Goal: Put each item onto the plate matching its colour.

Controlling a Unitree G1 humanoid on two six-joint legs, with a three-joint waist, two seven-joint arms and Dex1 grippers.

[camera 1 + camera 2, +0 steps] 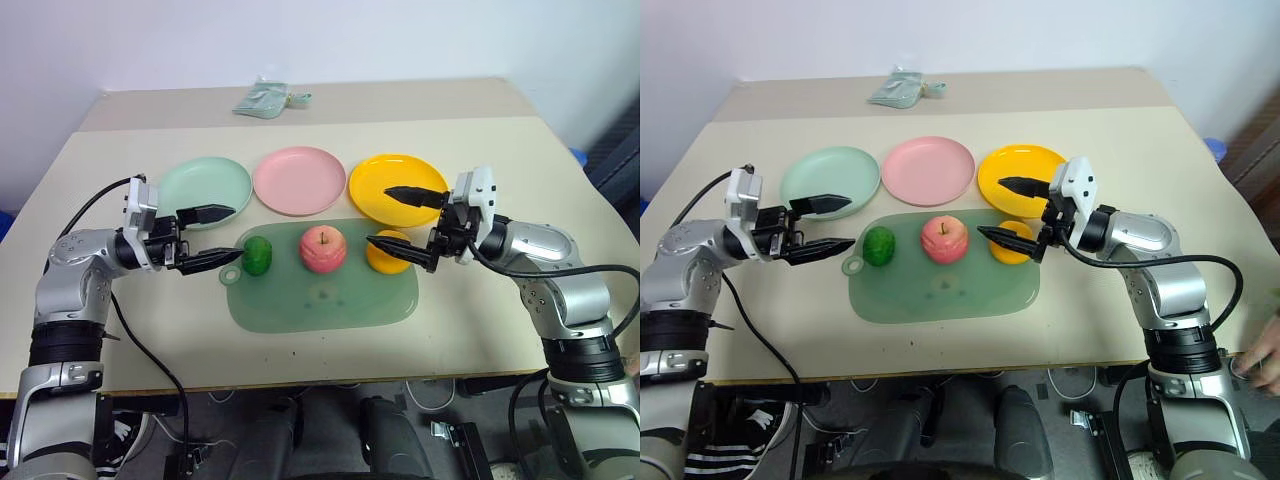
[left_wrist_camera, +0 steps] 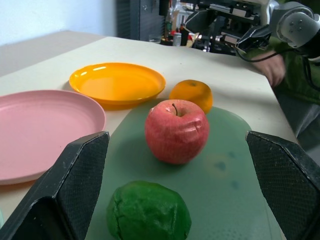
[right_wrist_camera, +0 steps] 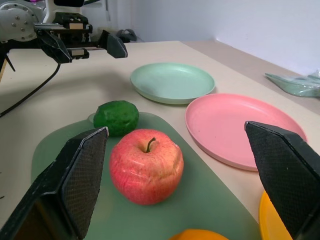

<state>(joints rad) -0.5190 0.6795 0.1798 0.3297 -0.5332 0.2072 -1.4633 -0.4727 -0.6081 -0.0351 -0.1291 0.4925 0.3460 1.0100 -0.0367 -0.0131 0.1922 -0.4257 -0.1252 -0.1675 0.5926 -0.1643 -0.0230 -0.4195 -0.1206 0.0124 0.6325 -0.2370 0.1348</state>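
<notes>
Spread across the table (image 1: pixel 300 360) middle: green cutting mat (image 1: pixel 320 300) — carrying green fruit (image 1: pixel 258 255), apple (image 1: pixel 323 249) and orange (image 1: pixel 388 251) in a row, none touching. Just behind the mat: mint plate (image 1: pixel 204 186), pink plate (image 1: pixel 299 180), yellow plate (image 1: pixel 398 189), all bare. Flanking the mat: left gripper (image 1: pixel 213 236) and right gripper (image 1: pixel 405 219), fingers spread wide, holding nothing. Far behind — a crumpled bag (image 1: pixel 265 98).

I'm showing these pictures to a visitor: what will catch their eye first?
Probably the row of toy fruit on the green cutting mat: green fruit, red apple, orange fruit. Behind the mat lie a mint plate, pink plate and yellow plate, all empty. The left claw and right claw hover open at either end.
</notes>
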